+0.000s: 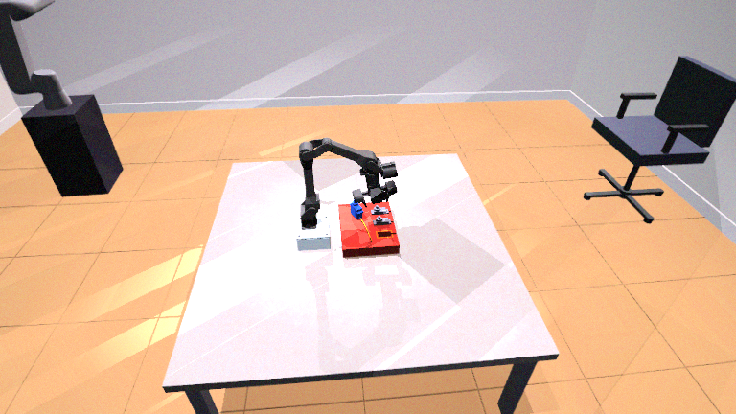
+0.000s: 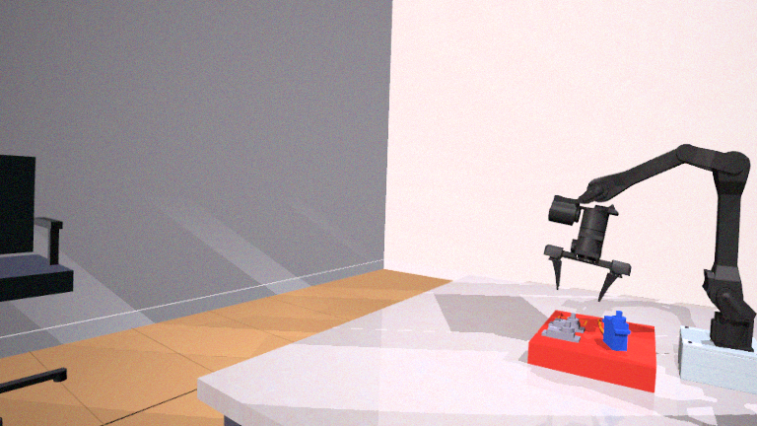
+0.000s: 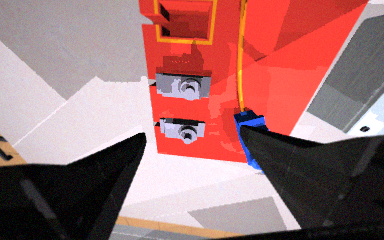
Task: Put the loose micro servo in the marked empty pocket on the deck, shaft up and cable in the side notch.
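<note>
Empty marked pocket (image 3: 184, 21); servo (image 2: 616, 330) outside.

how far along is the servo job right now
Nothing is placed yet. The loose blue micro servo stands on the red deck block, and the yellow-outlined empty pocket has nothing in it. In hand: the black end effector hangs open and empty above the deck. Left: grasp, seat the servo, route its orange cable, release, retreat.
</note>
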### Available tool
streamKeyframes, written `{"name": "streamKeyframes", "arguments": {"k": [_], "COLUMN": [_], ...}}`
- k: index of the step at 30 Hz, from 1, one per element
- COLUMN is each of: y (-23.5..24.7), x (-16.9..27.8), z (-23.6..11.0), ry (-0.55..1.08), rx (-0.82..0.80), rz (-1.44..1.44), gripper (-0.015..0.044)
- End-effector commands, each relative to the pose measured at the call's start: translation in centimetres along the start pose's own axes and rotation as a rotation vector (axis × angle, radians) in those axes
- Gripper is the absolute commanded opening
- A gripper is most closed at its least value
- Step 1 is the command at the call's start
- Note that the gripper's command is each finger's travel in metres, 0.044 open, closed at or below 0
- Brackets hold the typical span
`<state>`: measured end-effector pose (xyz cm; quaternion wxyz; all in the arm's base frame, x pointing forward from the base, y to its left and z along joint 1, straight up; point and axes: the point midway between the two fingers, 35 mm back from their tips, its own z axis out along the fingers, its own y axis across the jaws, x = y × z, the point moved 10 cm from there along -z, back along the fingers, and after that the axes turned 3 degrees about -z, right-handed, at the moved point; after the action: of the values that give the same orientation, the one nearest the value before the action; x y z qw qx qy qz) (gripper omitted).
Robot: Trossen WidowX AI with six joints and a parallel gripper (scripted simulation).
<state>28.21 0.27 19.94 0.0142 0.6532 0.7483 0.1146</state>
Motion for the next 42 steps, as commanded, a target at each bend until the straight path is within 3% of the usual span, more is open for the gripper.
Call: {"name": "streamKeyframes", "arguments": {"k": [1, 9, 42], "y": [-1.7, -4.9, -5.8], "x": [2.0, 5.5, 5.0], "z": [0.0, -0.8, 3.7], "ry": [-0.030, -0.095, -0.097], "rx": [0.074, 0.189, 0.192], "rz": [-0.099, -0.302, -0.307], "gripper": [0.0440, 0.0440, 0.0440]}}
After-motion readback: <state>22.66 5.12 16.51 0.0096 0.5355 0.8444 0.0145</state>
